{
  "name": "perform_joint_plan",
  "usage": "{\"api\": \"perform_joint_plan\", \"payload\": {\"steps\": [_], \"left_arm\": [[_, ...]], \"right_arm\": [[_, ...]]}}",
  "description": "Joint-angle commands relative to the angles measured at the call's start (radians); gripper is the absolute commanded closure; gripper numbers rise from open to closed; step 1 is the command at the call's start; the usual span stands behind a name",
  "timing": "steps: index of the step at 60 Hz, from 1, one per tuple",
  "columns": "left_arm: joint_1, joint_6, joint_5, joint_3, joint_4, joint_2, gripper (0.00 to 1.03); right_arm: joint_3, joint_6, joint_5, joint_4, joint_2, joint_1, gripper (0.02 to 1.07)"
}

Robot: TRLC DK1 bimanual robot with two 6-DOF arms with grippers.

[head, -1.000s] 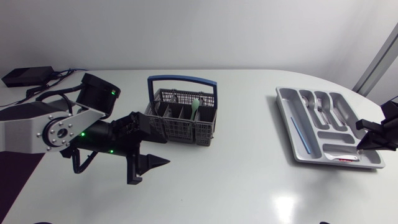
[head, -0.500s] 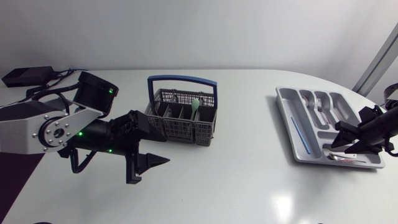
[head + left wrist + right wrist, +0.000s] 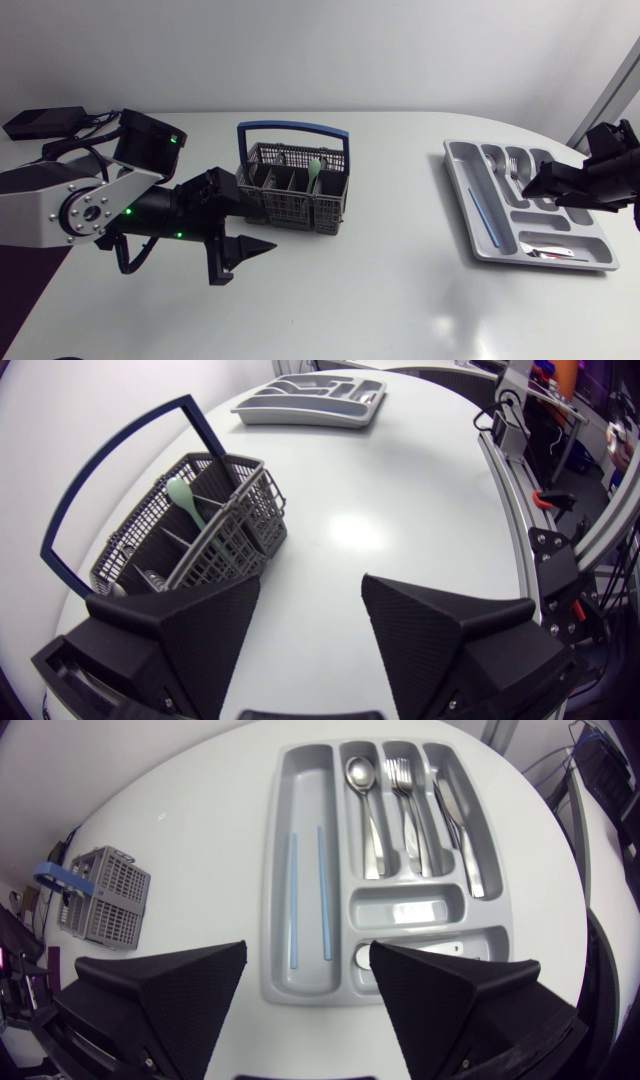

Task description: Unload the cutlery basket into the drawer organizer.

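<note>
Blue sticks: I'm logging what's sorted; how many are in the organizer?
2, in the drawer organizer's long compartment: one blue stick near its outer wall, the other beside it. None seems hidden.

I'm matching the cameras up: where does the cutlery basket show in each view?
Head view: basket left of centre, the tray far to its right.
Left wrist view: basket just ahead of the fingers.
Right wrist view: basket small, far beside the tray.
Shared landmark: the grey tray.
</note>
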Motion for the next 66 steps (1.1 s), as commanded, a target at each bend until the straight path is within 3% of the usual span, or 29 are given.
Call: {"api": "perform_joint_plan", "payload": {"steps": [1, 20, 47, 66], "left_arm": [[0.02, -0.062, 0.0, 0.028, 0.039, 0.011, 0.32], [0.029, -0.24, 0.011, 0.15, 0.193, 0.162, 0.32], [-0.029, -0.339, 0.026, 0.305, 0.372, 0.438, 0.32], [-0.048, -0.413, -0.083, 0.351, 0.519, 0.557, 0.32]], "right_arm": [[-0.055, 0.001, -0.01, 0.023, -0.052, 0.049, 0.15], [-0.13, 0.062, -0.013, 0.089, -0.087, 0.178, 0.15], [-0.193, 0.117, -0.011, 0.205, -0.086, 0.261, 0.15], [-0.204, 0.128, -0.011, 0.262, -0.063, 0.272, 0.15]]}}
